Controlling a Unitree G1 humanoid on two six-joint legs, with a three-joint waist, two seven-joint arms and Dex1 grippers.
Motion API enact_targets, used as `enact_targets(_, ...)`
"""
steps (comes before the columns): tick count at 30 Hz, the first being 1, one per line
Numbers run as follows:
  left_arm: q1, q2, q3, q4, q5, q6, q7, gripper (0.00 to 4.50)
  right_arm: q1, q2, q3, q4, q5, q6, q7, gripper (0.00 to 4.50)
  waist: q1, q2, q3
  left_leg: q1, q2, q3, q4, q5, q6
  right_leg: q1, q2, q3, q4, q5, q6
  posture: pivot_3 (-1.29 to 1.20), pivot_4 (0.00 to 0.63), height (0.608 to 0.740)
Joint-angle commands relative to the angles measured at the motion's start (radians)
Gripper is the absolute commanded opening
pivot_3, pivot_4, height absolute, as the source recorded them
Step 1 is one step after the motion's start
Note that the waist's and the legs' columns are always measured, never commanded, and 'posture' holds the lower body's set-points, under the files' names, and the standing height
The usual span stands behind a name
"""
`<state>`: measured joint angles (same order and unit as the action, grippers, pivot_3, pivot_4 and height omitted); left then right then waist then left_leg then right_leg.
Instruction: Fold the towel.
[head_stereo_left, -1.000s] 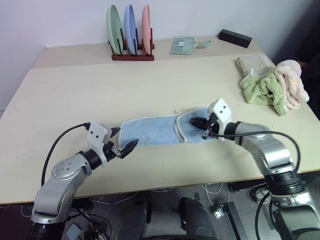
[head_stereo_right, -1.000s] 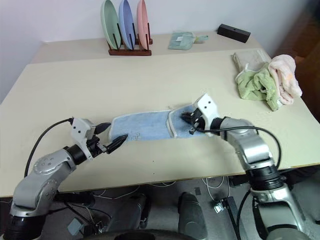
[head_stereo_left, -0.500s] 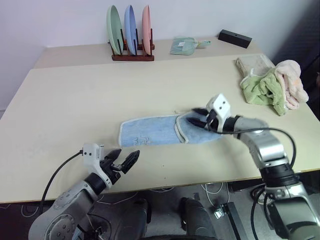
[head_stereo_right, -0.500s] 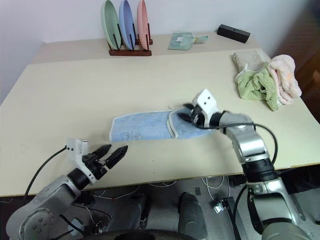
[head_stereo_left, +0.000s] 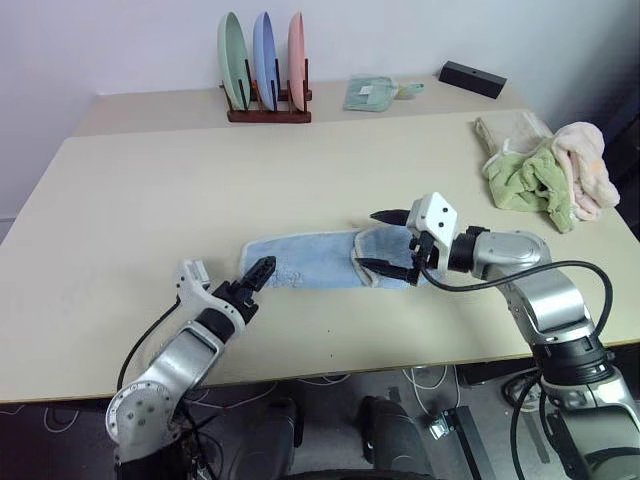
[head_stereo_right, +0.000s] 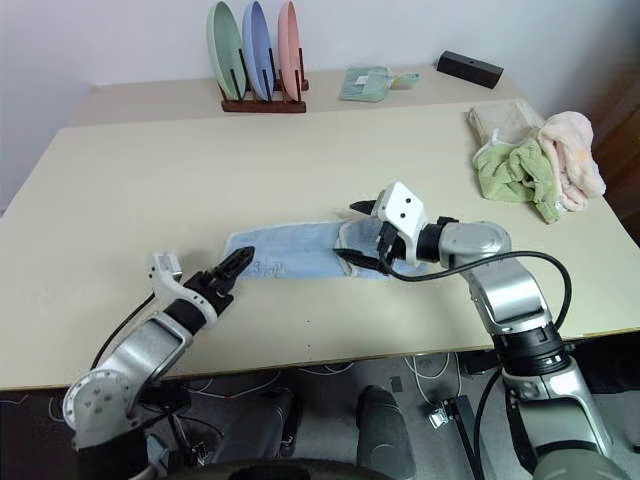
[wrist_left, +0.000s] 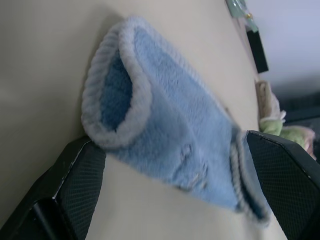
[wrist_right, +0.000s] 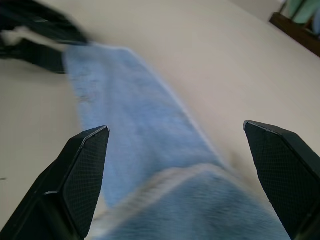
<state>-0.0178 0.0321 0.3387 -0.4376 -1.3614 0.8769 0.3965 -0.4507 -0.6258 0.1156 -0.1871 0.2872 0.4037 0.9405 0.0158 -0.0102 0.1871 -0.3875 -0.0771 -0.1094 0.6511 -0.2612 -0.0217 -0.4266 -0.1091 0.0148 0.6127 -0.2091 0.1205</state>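
The light blue towel (head_stereo_left: 310, 262) lies flat on the table as a long strip, with its right end folded back over itself. My right gripper (head_stereo_left: 385, 241) hovers open just above that folded end, one black finger on each side and nothing between them. My left gripper (head_stereo_left: 255, 275) is low at the towel's left end, also open. In the left wrist view its fingers (wrist_left: 75, 185) stand wide on either side of the curled left edge of the towel (wrist_left: 165, 125). The right wrist view looks along the towel (wrist_right: 150, 150) between spread fingers (wrist_right: 85, 170).
A wooden rack with three plates (head_stereo_left: 263, 75) stands at the back. A green item (head_stereo_left: 372, 92) and a black box (head_stereo_left: 470, 77) lie behind. Crumpled lime-green and pink towels (head_stereo_left: 545, 170) and a beige cloth (head_stereo_left: 510, 128) sit at the far right. The table's front edge runs close below the left gripper.
The right gripper opened, let go of the towel's folded right end and lifted a little. The left gripper swung out toward the front edge, then came back to the left end, rolled over.
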Motion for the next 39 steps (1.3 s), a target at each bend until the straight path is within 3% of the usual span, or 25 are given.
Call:
enact_targets(1,-0.017,0.007,-0.005,0.051,-0.026,-0.031,0.043,3.24,-0.001,0.004,-0.009,-0.067,0.016,0.014,-0.011,4.45,0.0,0.0,0.0,0.0,0.0,0.0,0.0,0.0,0.0,0.0,0.0,0.0,0.0,0.0,0.0,0.0,0.15,0.74)
enact_targets(7,-0.045,0.016,-0.012,0.056,-0.024,-0.089,0.033,0.17,0.046,-0.01,-0.005,-0.092,-0.001,0.008,-0.015,4.45,0.0,-0.001,0.0,-0.001,0.0,0.0,-0.001,0.0,0.0,0.0,0.0,0.0,-0.001,0.0,0.0,0.0,0.15,0.74)
enact_targets(8,-0.046,0.017,-0.01,0.054,-0.025,-0.099,0.031,0.07,0.051,-0.01,-0.006,-0.094,-0.001,0.007,-0.015,4.45,-0.001,-0.001,0.0,-0.001,0.0,0.0,-0.001,0.0,0.0,0.0,0.0,0.0,-0.001,0.0,0.0,0.0,0.15,0.74)
enact_targets(12,-0.04,0.095,0.035,-0.01,-0.002,-0.149,-0.045,0.07,0.069,-0.014,-0.016,-0.107,0.0,0.012,-0.02,4.45,-0.004,-0.001,0.001,-0.001,0.0,0.0,-0.001,0.0,0.0,-0.001,0.0,0.0,-0.001,0.0,-0.001,0.0,0.15,0.74)
enact_targets(19,0.007,0.407,0.189,-0.024,0.043,-0.18,-0.267,0.07,0.07,-0.033,-0.032,-0.091,-0.005,0.02,-0.032,4.45,-0.004,-0.001,0.001,-0.001,0.001,0.001,-0.003,0.0,0.0,-0.002,0.001,0.001,-0.001,-0.001,-0.001,0.0,0.15,0.74)
enact_targets(23,0.0,0.536,0.162,-0.054,0.09,-0.167,-0.394,0.07,0.059,-0.032,-0.026,-0.067,-0.014,0.01,-0.037,4.45,0.0,-0.002,0.001,-0.001,0.001,0.0,-0.002,0.0,0.0,-0.002,0.001,0.0,-0.002,-0.001,-0.001,0.0,0.15,0.74)
enact_targets(27,-0.051,0.626,-0.002,-0.14,0.19,-0.132,-0.513,0.07,0.062,-0.031,-0.022,-0.051,-0.022,0.004,-0.039,4.45,-0.001,-0.002,0.001,-0.001,0.0,0.001,-0.002,0.0,0.0,-0.001,0.0,0.0,-0.002,-0.001,-0.001,0.0,0.15,0.74)
enact_targets(30,-0.133,0.636,-0.165,-0.176,0.267,-0.102,-0.569,0.07,0.067,-0.028,-0.022,-0.047,-0.028,0.001,-0.04,4.45,-0.003,-0.002,0.001,-0.001,0.0,0.001,-0.002,0.0,0.0,-0.001,0.0,0.0,-0.002,-0.001,-0.001,0.0,0.15,0.74)
enact_targets(35,-0.272,0.572,-0.51,-0.108,0.533,-0.078,-0.615,0.07,0.07,-0.022,-0.018,-0.04,-0.041,0.001,-0.051,4.45,-0.006,-0.001,0.001,-0.001,0.001,0.002,-0.003,0.0,0.0,-0.002,0.001,0.001,-0.002,0.0,-0.001,0.0,0.15,0.74)
enact_targets(39,-0.327,0.497,-0.594,-0.03,0.609,-0.046,-0.631,0.07,0.081,-0.025,-0.024,-0.05,-0.047,0.005,-0.061,4.45,-0.007,-0.002,0.002,-0.001,0.001,0.002,-0.003,0.0,0.0,-0.002,0.001,0.001,-0.002,0.0,-0.001,0.0,0.15,0.74)
